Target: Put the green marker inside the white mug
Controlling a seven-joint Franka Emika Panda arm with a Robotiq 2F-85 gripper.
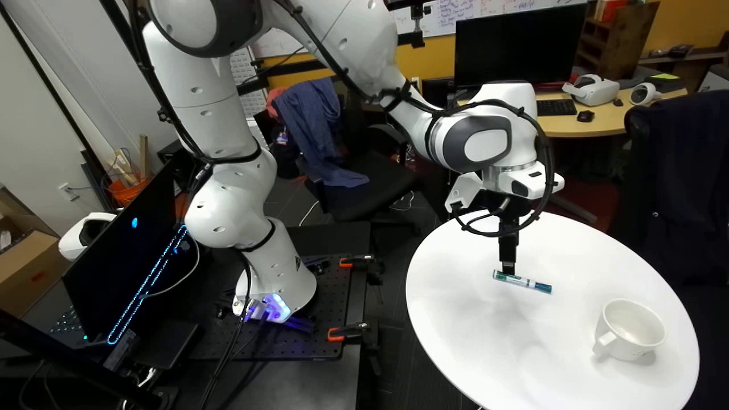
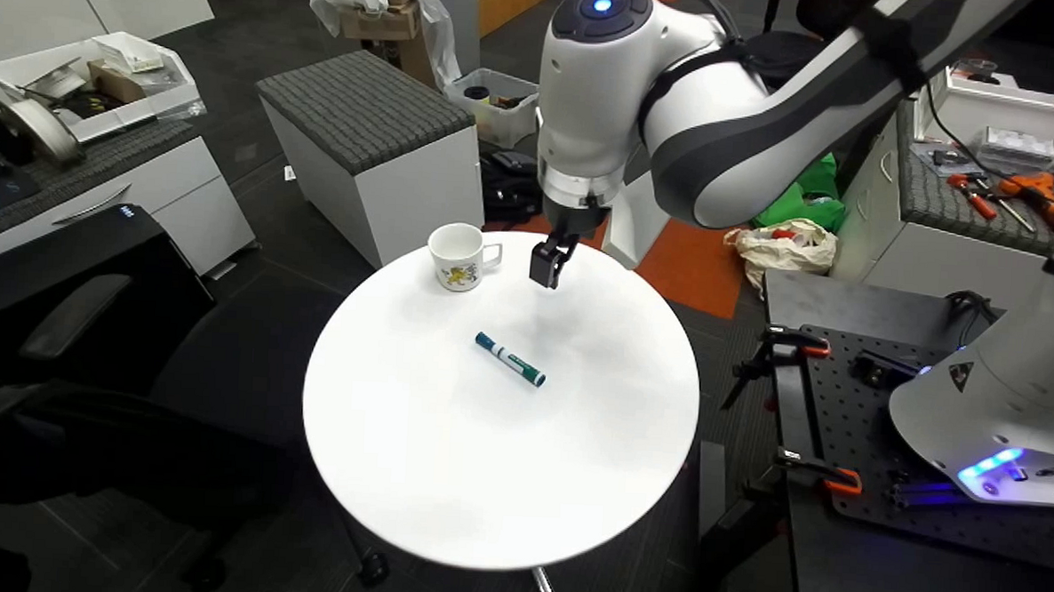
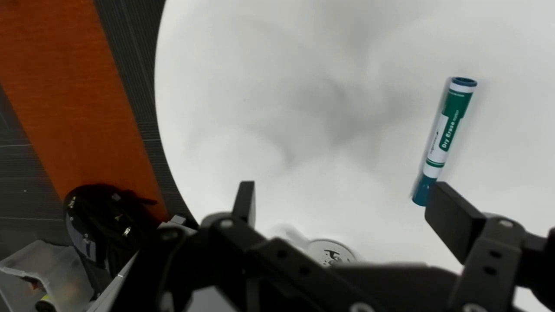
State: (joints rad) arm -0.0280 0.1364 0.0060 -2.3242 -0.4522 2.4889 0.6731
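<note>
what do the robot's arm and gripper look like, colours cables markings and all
The arm is white with rounded joints, an oval cap rimmed in dark grey, black bands and a looping black cable. Its base shows a blue light and a dark triangular mark. The gripper is black, with two blocky, angular fingers.

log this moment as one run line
black fingers: open, empty, above round white table | slim green-and-white marker: lying on table | white handled ceramic mug: upright on table | marker: outside mug
</note>
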